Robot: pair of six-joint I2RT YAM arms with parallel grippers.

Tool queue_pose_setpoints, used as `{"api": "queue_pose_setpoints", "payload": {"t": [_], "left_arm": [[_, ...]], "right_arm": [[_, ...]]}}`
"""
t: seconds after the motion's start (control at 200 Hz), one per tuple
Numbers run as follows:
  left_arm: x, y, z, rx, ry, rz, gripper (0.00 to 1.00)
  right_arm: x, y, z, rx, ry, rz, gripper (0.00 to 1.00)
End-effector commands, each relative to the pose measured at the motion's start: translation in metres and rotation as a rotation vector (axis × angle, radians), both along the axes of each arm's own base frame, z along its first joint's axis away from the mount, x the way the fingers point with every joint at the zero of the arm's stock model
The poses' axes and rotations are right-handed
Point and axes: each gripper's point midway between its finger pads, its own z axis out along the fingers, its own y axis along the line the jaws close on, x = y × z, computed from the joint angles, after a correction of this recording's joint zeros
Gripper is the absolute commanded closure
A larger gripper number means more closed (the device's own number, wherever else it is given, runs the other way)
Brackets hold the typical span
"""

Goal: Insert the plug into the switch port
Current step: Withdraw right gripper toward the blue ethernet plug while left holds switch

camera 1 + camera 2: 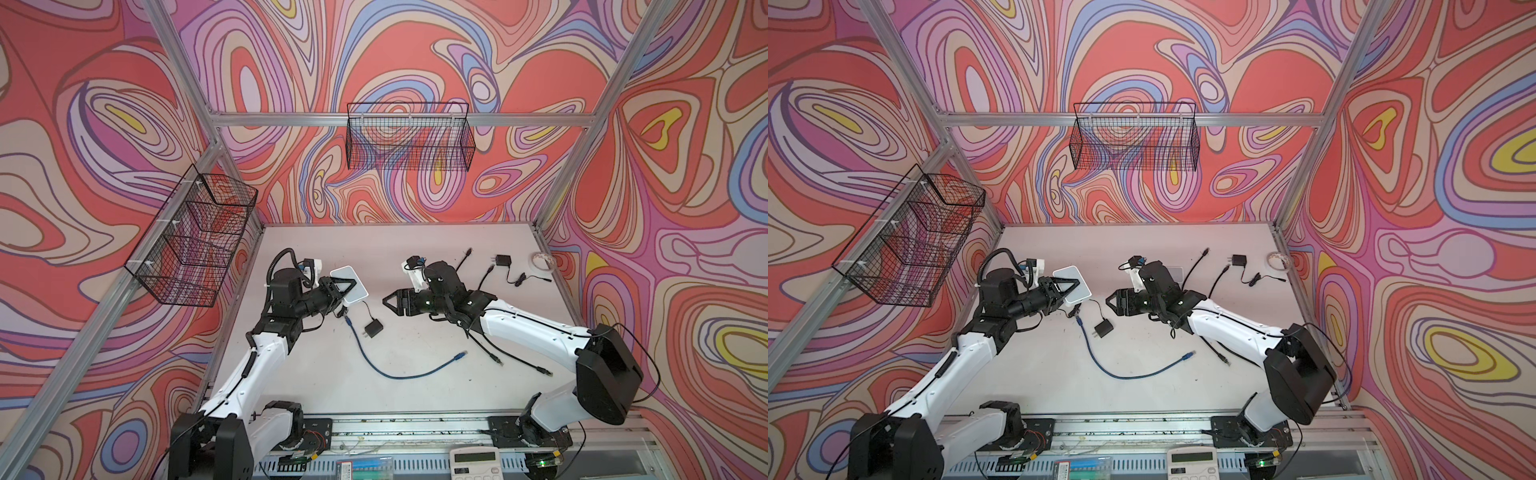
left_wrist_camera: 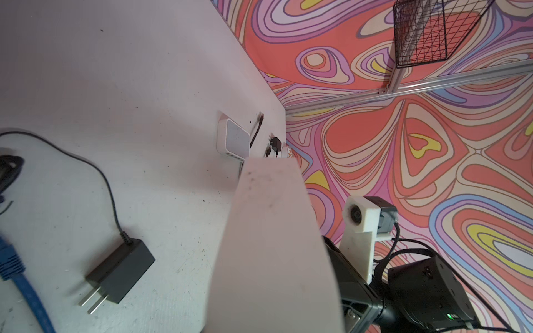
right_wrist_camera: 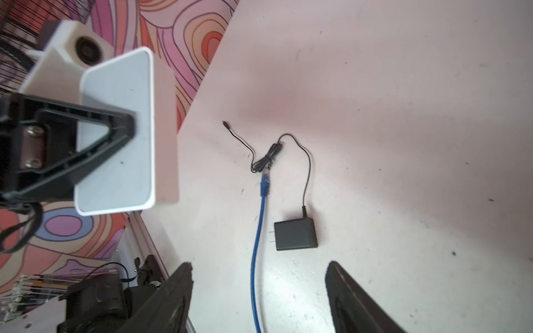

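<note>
The left jaws pinch the white switch (image 1: 350,286) clear of the tabletop (image 1: 415,399), reaching in from its left side past the middle. The right jaws stand spread and empty, well apart from it, with open surface toward the front. The plug (image 3: 265,183) of the blue cable (image 3: 256,259) lies on the tabletop near the raised switch, beside the black adapter (image 3: 295,238). The switch's ports cannot be seen, and its blurred side blocks much of the left wrist view
</note>
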Motion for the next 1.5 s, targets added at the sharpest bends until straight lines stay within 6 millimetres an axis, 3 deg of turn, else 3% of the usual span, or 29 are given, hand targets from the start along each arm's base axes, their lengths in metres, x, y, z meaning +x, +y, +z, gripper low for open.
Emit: {"api": "queue_pose_setpoints", "payload": {"t": [0.0, 0.185, 0.345, 0.511, 0.561, 0.711, 0.911, 1.057, 1.342, 1.492], "left_arm": [[-0.005, 0.018, 0.001, 0.081, 0.013, 0.069, 1.00], [-0.022, 0.032, -0.003, 0.141, 0.046, 0.117, 1.00], [-0.036, 0.043, -0.008, 0.150, 0.079, 0.166, 1.00], [-0.048, 0.066, -0.011, 0.143, 0.117, 0.254, 1.00], [-0.052, 0.075, -0.017, 0.140, 0.141, 0.287, 1.00], [-0.059, 0.091, -0.025, 0.072, 0.173, 0.328, 1.00], [-0.071, 0.109, -0.017, 0.059, 0.186, 0.386, 1.00], [-0.079, 0.110, -0.009, 0.054, 0.191, 0.401, 1.00], [-0.092, 0.109, 0.005, 0.059, 0.161, 0.422, 1.00], [-0.098, 0.107, 0.006, 0.064, 0.166, 0.419, 1.00]], "right_arm": [[-0.006, -0.014, -0.015, -0.162, -0.069, 0.067, 0.27], [-0.003, -0.020, -0.021, -0.261, -0.120, 0.099, 0.27], [0.003, -0.007, -0.031, -0.314, -0.120, 0.146, 0.28], [0.010, 0.021, -0.046, -0.346, -0.090, 0.251, 0.30], [0.013, 0.031, -0.066, -0.383, -0.069, 0.276, 0.30], [0.025, 0.064, -0.086, -0.465, -0.080, 0.355, 0.31], [0.032, 0.117, -0.099, -0.502, -0.124, 0.455, 0.31], [0.036, 0.145, -0.115, -0.526, -0.137, 0.509, 0.31], [0.045, 0.170, -0.137, -0.546, -0.211, 0.547, 0.33], [0.049, 0.176, -0.137, -0.560, -0.300, 0.559, 0.34]]}}
